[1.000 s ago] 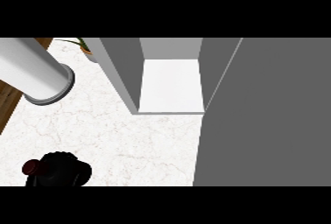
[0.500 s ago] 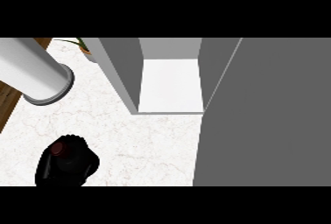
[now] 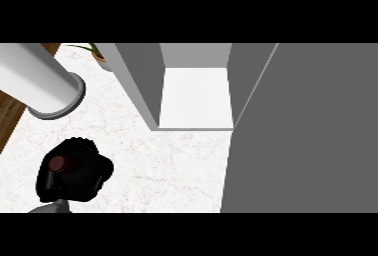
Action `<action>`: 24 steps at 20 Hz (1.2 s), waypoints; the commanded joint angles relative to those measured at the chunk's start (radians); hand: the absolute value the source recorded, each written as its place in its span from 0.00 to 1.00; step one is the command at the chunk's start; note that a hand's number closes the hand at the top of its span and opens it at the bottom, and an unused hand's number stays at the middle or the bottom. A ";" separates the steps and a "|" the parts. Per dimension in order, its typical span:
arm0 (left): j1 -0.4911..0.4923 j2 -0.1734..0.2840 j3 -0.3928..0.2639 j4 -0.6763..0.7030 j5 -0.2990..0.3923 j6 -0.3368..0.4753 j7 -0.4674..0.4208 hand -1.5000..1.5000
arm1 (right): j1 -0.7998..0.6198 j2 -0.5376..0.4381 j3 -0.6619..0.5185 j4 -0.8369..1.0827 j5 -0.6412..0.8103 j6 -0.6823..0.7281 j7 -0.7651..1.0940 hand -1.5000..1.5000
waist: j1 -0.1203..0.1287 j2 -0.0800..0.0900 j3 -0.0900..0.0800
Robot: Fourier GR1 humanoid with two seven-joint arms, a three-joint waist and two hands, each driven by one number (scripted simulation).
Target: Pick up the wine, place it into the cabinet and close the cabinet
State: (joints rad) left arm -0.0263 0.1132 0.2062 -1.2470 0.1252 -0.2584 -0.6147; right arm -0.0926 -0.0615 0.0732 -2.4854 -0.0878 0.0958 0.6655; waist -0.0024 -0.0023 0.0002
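Over the desk's (image 3: 162, 165) lower left, the left hand (image 3: 70, 172) was curled round the wine (image 3: 57, 162), its dark red top showing. Beyond it the cabinet (image 3: 193, 97) stood open, white floor bare.

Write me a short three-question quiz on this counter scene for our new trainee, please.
1. True or false: the cabinet stands open.
2. Which hand shows, curled round the wine? A) left B) right
3. Fill in: the potted plant stands at the ____ edge of the counter, left of the cabinet.

Key: 1 true; 2 A; 3 far.
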 commanded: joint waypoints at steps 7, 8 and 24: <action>0.123 -0.109 -0.195 -0.412 0.058 0.046 0.268 1.00 | -0.035 0.000 0.008 -0.106 -0.047 -0.036 0.104 0.00 | 0.006 -0.002 0.000; 0.062 -0.057 -0.127 -0.450 0.116 0.012 0.382 1.00 | -0.052 0.024 0.050 -0.061 0.007 -0.047 0.068 0.00 | 0.006 -0.001 0.000; -0.068 -0.113 -0.497 -0.714 0.051 0.379 0.695 1.00 | -0.022 0.007 0.005 -0.056 -0.033 -0.011 0.050 0.00 | 0.000 0.000 0.000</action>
State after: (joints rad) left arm -0.0654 0.0029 -0.1848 -1.8733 0.1705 0.0067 -0.0005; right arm -0.1063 -0.0508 0.0825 -2.4778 -0.0814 0.0925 0.6751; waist -0.0043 -0.0018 0.0004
